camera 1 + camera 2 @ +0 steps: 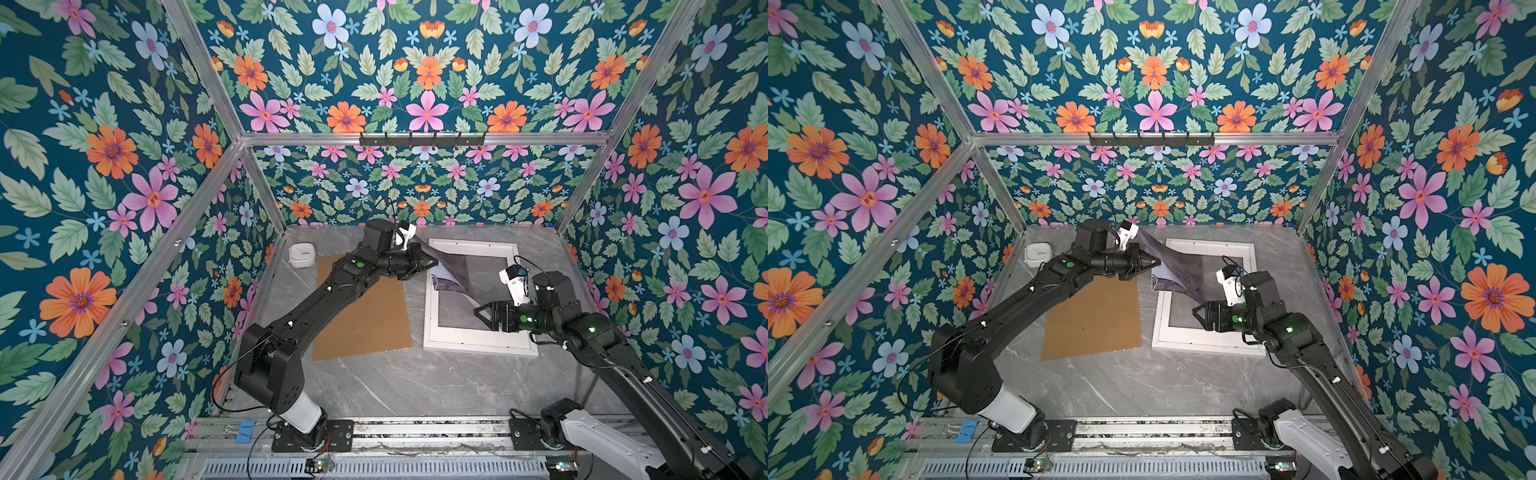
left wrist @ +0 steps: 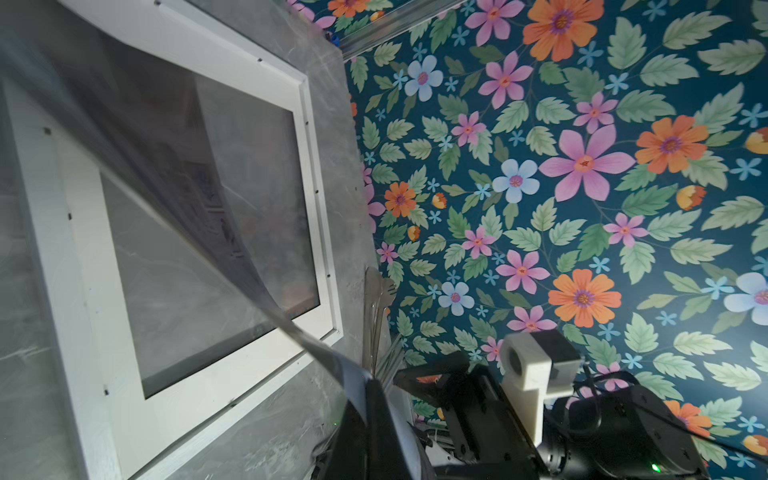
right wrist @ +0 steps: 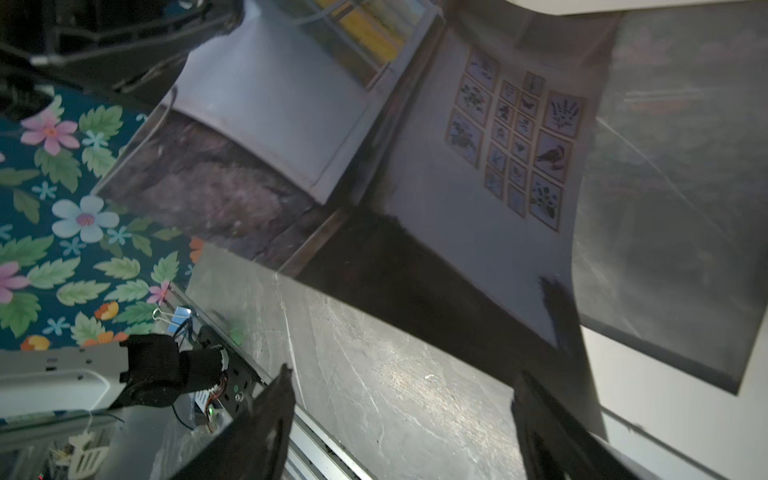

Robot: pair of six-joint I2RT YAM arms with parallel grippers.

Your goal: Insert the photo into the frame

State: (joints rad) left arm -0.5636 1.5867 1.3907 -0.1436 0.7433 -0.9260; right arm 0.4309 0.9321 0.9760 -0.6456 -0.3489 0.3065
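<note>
The photo (image 1: pixel 467 276) hangs slanted over the frame (image 1: pixel 482 348), pinched at its raised far-left edge and sloping down toward the near right.

Nearest, the frame's near rail lies flat on the marble table (image 1: pixel 415 386), with the brown backing board (image 1: pixel 361 307) beside it on the left. Just past that rail the right gripper (image 1: pixel 478 309) is held well above the frame's opening. Its fingers (image 3: pixel 257 436) are spread wide and hold nothing. The photo's low corner ends just beside them. Farther back, the left gripper (image 1: pixel 432 261) is clamped on the photo's high edge, so the whole sheet hangs from that one hold.

The right wrist view shows the printed face (image 3: pixel 457 145), so the picture side points up, which should not suit a frame lying back-up. The sheet's long axis seems to run diagonally from far left to near right, not along the frame's sides.

To do this step well, the sheet probably needs turning until its edges match the rails. Then the low edge should seat in the recess first. Lower the high edge slowly, since this thin glossy print curls at its left side. The right gripper could steady the low corner against sliding.
</note>
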